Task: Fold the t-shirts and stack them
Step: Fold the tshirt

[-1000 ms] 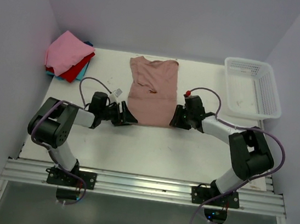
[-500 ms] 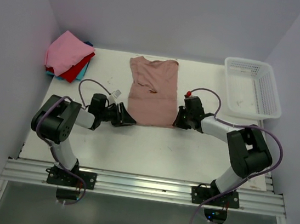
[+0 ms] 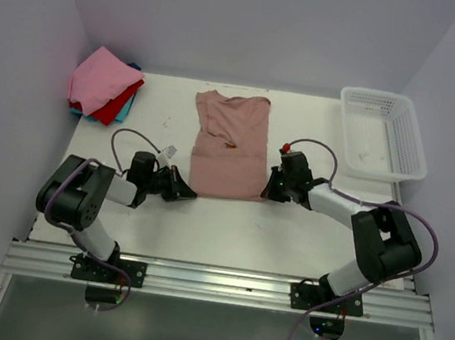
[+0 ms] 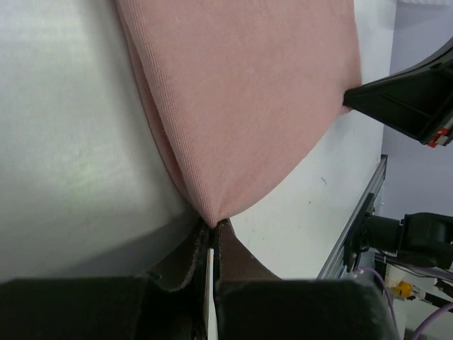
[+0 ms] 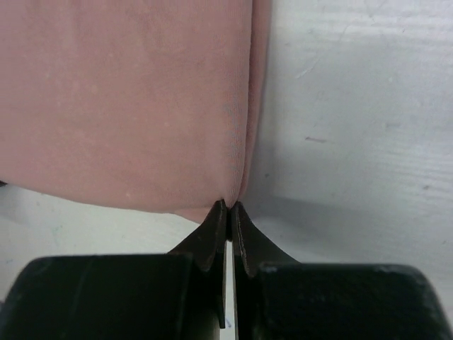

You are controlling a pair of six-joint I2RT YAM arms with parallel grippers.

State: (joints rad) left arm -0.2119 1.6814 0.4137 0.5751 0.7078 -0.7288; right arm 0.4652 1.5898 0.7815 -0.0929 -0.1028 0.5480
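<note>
**Fold in progress, overhead and wrist views.** The white table (image 3: pixel 228 229) carries the dusty-pink t-shirt (image 3: pixel 230 141) flat at its centre, collar toward the far wall and sides turned in to a narrow panel, while the folded shirts (image 3: pixel 102 86) sit stacked at the far-left corner, the likely destination. The left gripper (image 4: pixel 214 228) and right gripper (image 5: pixel 228 207), jaws closed to a pinch, each hold one near hem corner, a symmetric grasp suited to carrying the hem toward the collar

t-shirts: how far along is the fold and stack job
Done: a folded pile sits at the far left corner. In hand: the dusty-pink shirt lies flat, sides apparently folded in, with the left hand and right hand each shut on a near corner. Left: fold it across and add it to the pile.
</note>
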